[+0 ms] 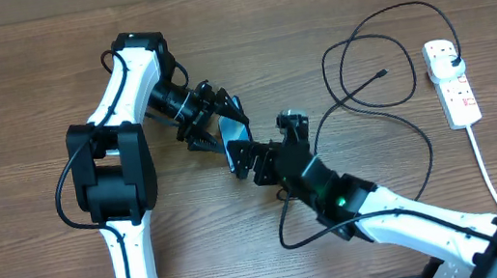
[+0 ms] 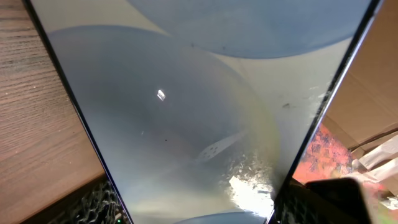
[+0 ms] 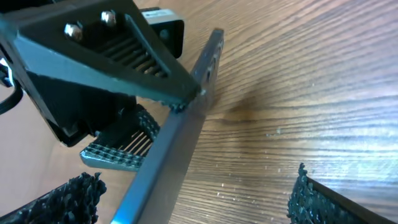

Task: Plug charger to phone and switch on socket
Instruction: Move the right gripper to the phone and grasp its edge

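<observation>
Phone (image 1: 233, 133) tilts off mid-table overhead, clamped by the left gripper (image 1: 212, 120), with the right gripper (image 1: 254, 161) gaping empty beside it. Left wrist: the phone (image 2: 186, 112) fills the frame. Right wrist: the hold looks thin and edge-on, so a nudge from the right fingers (image 3: 74, 193) could twist it loose.

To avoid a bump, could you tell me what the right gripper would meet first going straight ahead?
Probably the phone, edge-on, held by the left gripper; depth is unclear.
</observation>
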### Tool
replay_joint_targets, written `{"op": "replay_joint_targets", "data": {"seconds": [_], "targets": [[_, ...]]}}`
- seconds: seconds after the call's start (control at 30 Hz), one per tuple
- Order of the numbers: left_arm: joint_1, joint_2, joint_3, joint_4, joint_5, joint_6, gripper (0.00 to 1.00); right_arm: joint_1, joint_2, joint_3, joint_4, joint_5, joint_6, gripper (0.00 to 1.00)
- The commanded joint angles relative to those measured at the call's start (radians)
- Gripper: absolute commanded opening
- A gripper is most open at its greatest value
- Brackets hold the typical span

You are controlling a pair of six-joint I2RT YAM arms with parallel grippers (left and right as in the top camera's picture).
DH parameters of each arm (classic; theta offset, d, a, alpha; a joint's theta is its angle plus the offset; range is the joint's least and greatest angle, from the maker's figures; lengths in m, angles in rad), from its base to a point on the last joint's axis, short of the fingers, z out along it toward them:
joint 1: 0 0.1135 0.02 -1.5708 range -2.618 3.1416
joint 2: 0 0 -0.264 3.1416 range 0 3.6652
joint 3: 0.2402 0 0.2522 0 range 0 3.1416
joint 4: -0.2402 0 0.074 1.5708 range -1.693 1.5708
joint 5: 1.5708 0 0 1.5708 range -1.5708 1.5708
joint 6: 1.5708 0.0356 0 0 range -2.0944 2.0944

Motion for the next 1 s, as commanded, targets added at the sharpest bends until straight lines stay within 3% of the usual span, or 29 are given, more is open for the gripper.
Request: {"op": "replay_joint_targets", "data": {"seconds": [0.0, 0.27, 0.3, 0.37, 0.97], "targets": [[-0.009, 0.003, 0.026, -0.008, 0.044, 0.023, 0.67, 0.063, 0.02, 0.022, 0.038, 0.175, 0.059, 1.0], [-0.009, 0.003, 0.026, -0.007, 0.044, 0.023, 0.67, 0.087, 0.055, 0.022, 0.126, 0.256, 0.059, 0.99], [-0.009, 0.003, 0.026, -0.007, 0.044, 0.023, 0.67, 0.087, 0.071, 0.023, 0.169, 0.258, 0.058, 0.92], [-0.009, 0.003, 0.026, -0.007, 0.044, 0.023, 0.67, 0.087, 0.09, 0.023, 0.199, 0.257, 0.059, 0.88], [-0.009, 0.003, 0.026, -0.007, 0.044, 0.034, 0.67, 0.087, 0.2, 0.093, 0.219, 0.243, 0.043, 0.73]]}}
